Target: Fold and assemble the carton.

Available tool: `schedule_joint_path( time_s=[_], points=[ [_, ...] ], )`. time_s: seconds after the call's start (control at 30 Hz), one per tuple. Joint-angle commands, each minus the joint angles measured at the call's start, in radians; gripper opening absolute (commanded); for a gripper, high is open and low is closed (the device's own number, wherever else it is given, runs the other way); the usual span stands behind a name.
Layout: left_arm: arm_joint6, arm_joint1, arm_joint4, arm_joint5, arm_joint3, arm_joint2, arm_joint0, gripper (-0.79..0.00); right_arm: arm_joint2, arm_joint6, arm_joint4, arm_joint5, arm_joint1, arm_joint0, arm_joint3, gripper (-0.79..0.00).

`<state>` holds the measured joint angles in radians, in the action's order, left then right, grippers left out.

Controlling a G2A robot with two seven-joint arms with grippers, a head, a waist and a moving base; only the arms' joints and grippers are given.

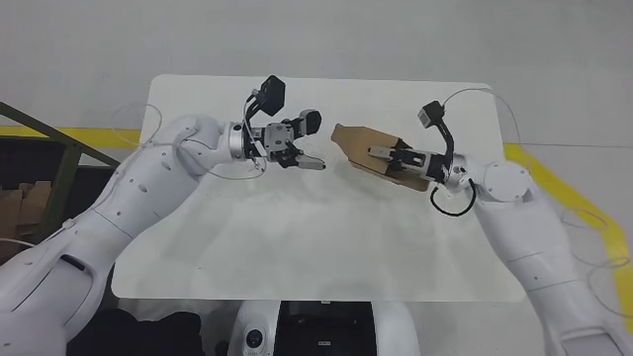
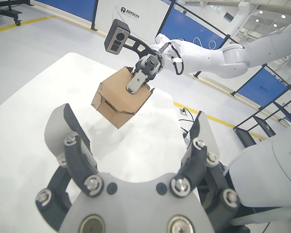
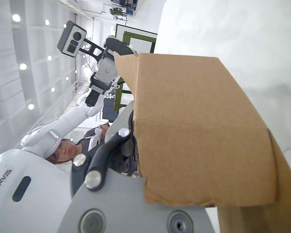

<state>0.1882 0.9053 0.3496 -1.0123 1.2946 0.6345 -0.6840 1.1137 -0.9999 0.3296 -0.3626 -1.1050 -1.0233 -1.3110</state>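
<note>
Carton [image 1: 356,146] lengthwise across table [image 1: 198,257], clamped in right gripper [image 1: 384,152], folded end facing empty wide-open left gripper [image 1: 316,142]

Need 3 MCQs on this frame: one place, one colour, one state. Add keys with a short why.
1. Where is the carton?
A. held above the table
B. lying flat on it
C. on the floor

2. Carton colour?
A. white
B. brown
C. blue

3. The left gripper is:
A. shut on the carton
B. shut on nothing
C. open, empty

Answers:
1 A, the right gripper holds it lifted, with a faint shadow beneath.
2 B, plain brown cardboard.
3 C, its fingers stand wide apart, clear of the carton.
</note>
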Motion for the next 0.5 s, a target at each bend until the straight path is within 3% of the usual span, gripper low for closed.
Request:
schedule_joint_path(
  time_s=[0.0,0.47],
  points=[
    [0.007,0.0,-0.003,0.0,-0.004,0.009,0.002,0.0,0.001,0.013,-0.025,0.024,0.002,-0.008,-0.023,-0.785],
    [0.162,0.029,-0.054,0.148,-0.056,0.013,0.034,0.0,0.012,0.046,-0.144,0.12,0.016,-0.069,-0.225,-0.785]
  ],
)
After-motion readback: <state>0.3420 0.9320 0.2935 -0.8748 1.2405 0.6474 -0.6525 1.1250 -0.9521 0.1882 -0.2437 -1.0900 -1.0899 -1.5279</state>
